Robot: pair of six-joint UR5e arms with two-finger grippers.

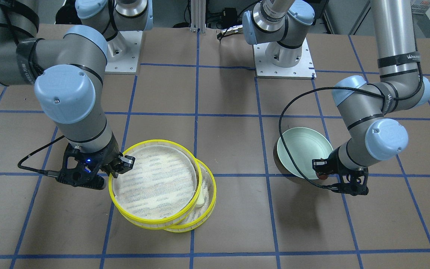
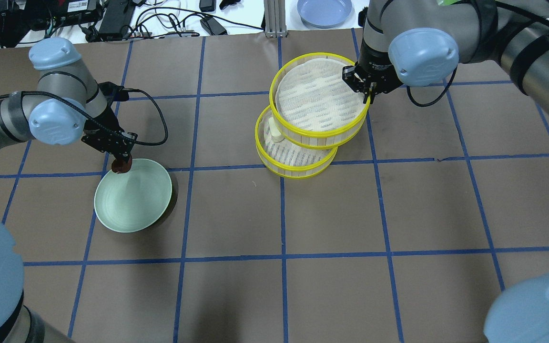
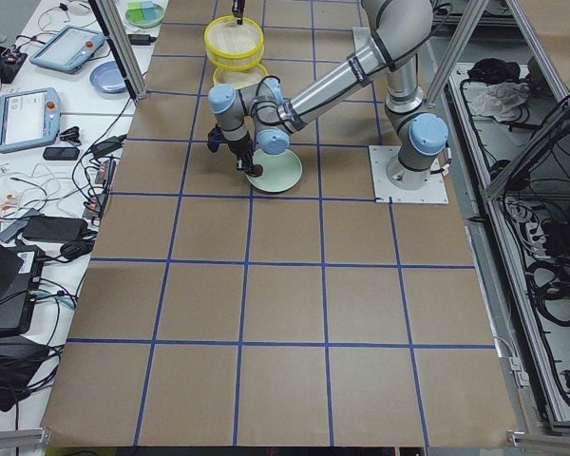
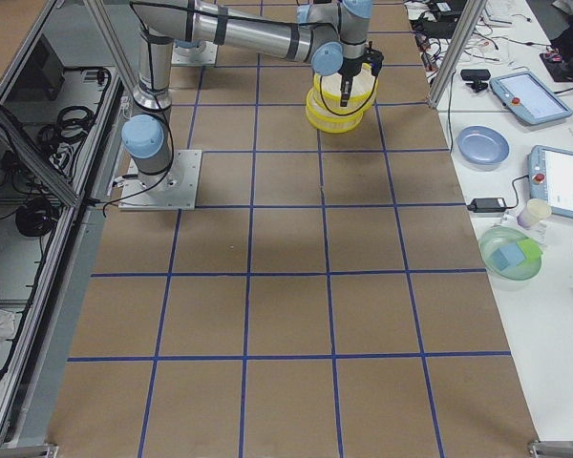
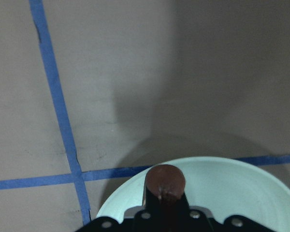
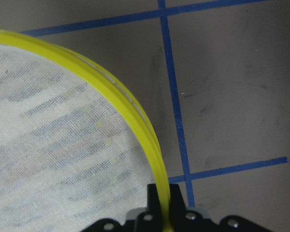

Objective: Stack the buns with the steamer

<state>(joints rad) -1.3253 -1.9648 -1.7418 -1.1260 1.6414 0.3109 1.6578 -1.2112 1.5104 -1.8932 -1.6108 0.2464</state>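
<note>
Brown paper surface (image 2: 236, 214) w/ blue tape grid is carrying everything. Upper steamer tray (image 2: 312, 100), round w/ yellow rim and pale mesh floor, is hanging off-centre over lower tray (image 2: 293, 159), covering most of it. Right pincer (image 2: 367, 93) is clamping its rim. Smooth pale green plate (image 2: 134, 200) is lying well apart. Left pincer (image 2: 122, 159) is pinching dark red-brown bun (image 5: 165, 181) over plate's edge. Cream bun (image 2: 273, 131) is lying in lower tray's uncovered strip.

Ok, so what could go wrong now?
The upper steamer tray, pinched by its rim in the right gripper, is off-centre over the lower tray; it might land crooked or squash the white bun peeking out. The brown bun in the left gripper could slip over the green plate.
</note>
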